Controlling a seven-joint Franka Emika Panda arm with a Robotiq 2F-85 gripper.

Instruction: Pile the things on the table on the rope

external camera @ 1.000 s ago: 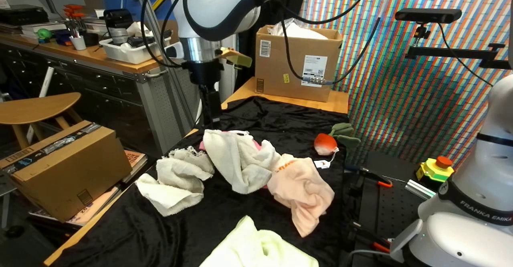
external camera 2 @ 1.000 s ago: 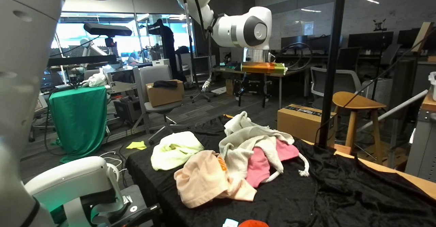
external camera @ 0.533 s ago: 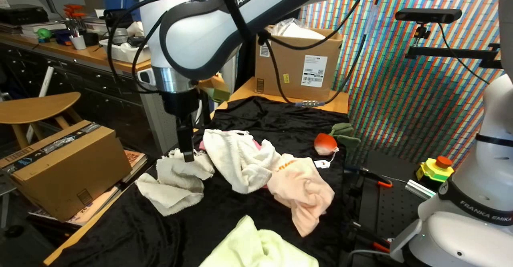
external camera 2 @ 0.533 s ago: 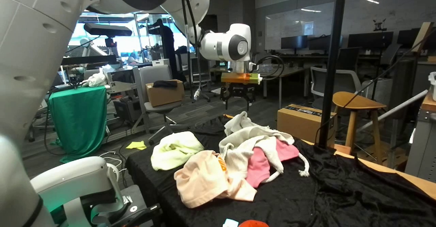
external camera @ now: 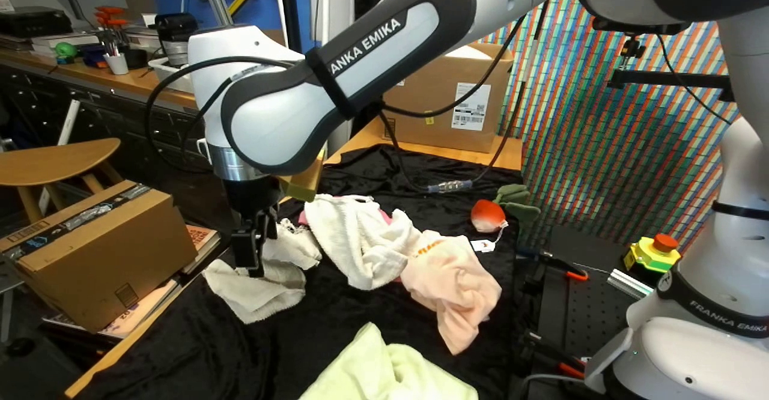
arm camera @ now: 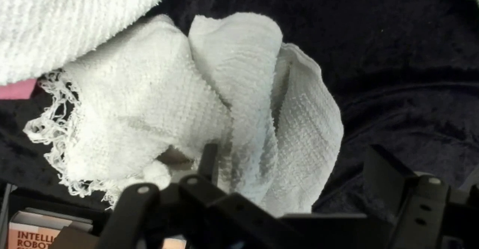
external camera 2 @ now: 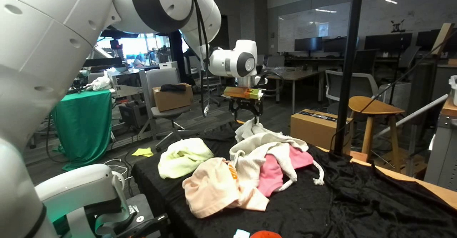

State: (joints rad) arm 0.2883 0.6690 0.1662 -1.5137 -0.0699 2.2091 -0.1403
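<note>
White cloths (external camera: 363,250), two; peach cloth (external camera: 452,292), one; yellow-green cloth (external camera 2: 182,159), one; end effector (external camera 2: 245,119), one, jaws wide apart, empty.

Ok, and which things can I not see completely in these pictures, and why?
Pink cloth: partly covered by white cloth, in both exterior views.
Rope: partly hidden by these cloths, in an exterior view.
Fringed cloth: partly behind the fingers, in wrist view.
Lime cloth: cut off by the bottom edge, in an exterior view.
</note>
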